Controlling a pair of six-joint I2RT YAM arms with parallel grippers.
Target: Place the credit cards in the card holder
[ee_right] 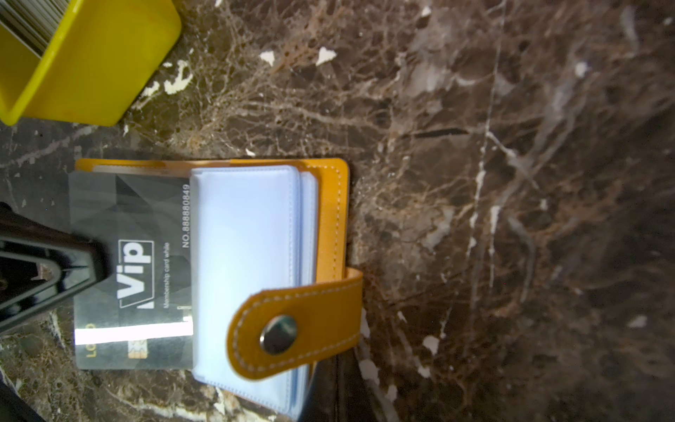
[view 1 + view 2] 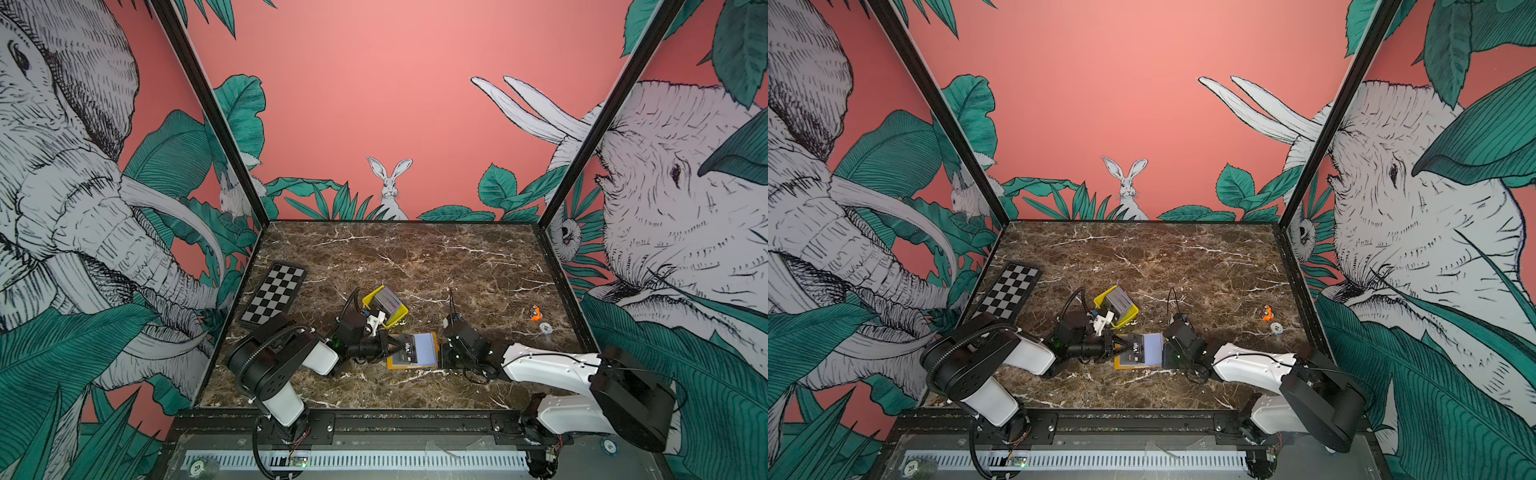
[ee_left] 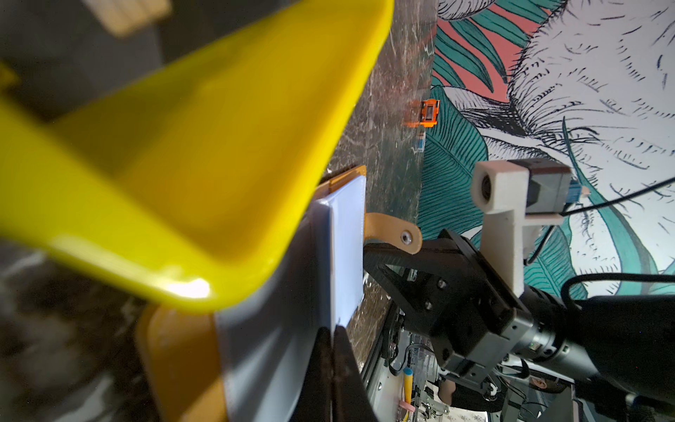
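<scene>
The orange-yellow card holder (image 2: 426, 350) lies open on the marble, clear sleeves up, snap tab (image 1: 292, 329) folded over them. One black "VIP" credit card (image 1: 131, 263) lies flat with its far end tucked at the sleeves' edge. My left gripper (image 2: 397, 345) is shut on that card's near end; its fingers (image 3: 334, 376) pinch the grey card in the left wrist view. My right gripper (image 2: 441, 353) is shut, its tips (image 1: 336, 387) against the holder's right edge below the tab. More credit cards (image 2: 386, 301) stand stacked in a yellow tray (image 2: 397, 320) just behind.
A checkerboard plate (image 2: 274, 299) lies at the back left. A small orange toy (image 2: 535, 312) and a white round piece (image 2: 545, 328) sit near the right wall. The yellow tray (image 3: 219, 146) is very close to the left wrist camera.
</scene>
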